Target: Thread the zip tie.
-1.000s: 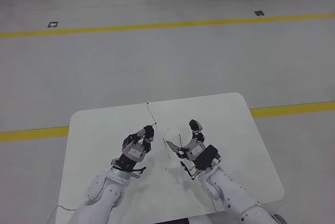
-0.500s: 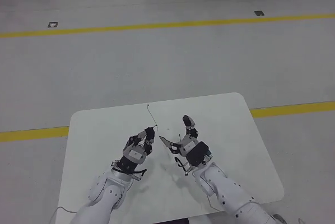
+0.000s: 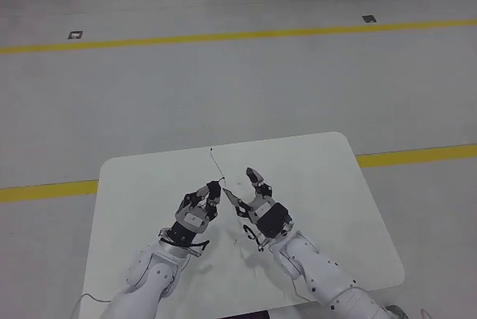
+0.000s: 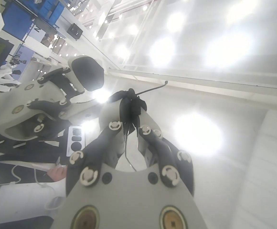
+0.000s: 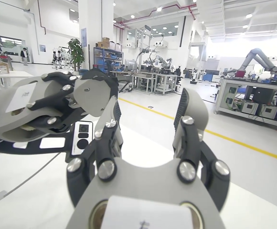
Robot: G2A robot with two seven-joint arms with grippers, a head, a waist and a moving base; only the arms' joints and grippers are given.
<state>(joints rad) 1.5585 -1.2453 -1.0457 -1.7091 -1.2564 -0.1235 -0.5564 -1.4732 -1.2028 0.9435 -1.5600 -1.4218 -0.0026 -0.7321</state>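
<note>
Black on white up top: clamps the thin zip tie (image 3: 217, 163) in the left claw (image 3: 213, 190), fingertips squeezed together on it, raised over the white worktop (image 3: 318, 167) near its middle. Lets the free length of the strap run out from the fingertips toward the far edge, slightly curved, with a small kink at the very tip.

Shows the same grip close up from the left wrist: left claw (image 4: 130, 101) pinched tight on the zip tie (image 4: 150, 89), one short length poking out past the pads, another trailing back between the two fingers toward the palm. Cannot tell from either view which end carries the head.

Holds the right claw (image 3: 243, 188) just beside, spread wide and carrying nothing, one fingertip right at the left claw's tips, the other finger angled off toward the far side. Touching or a hair apart? Cannot tell from above.

Confirms the spread from the right wrist: right claw (image 5: 150, 113) with ribbed pads well apart and facing each other, and the left claw (image 5: 105, 82) sitting close against one of its fingers.
</note>
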